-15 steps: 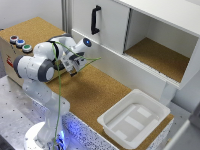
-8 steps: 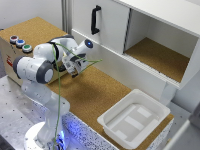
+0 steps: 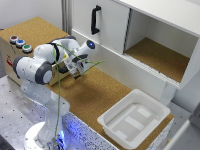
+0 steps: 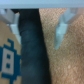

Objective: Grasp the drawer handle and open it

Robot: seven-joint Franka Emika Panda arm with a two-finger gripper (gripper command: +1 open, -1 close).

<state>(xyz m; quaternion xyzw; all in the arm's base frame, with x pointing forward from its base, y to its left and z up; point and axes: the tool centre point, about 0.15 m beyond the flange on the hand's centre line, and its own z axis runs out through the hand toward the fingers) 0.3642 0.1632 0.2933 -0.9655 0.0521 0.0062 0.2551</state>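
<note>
- The gripper (image 4: 39,31) has its fingers (image 4: 61,26) spread wide, straddling the black handle (image 4: 31,50).
- The handle sits on the drawer (image 3: 10,50) at the table's (image 3: 100,95) far end, beneath the arm.

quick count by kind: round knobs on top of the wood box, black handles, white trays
round knobs: 3
black handles: 2 (cabinet door handle, drawer handle)
white tray: 1
total: 6
</note>
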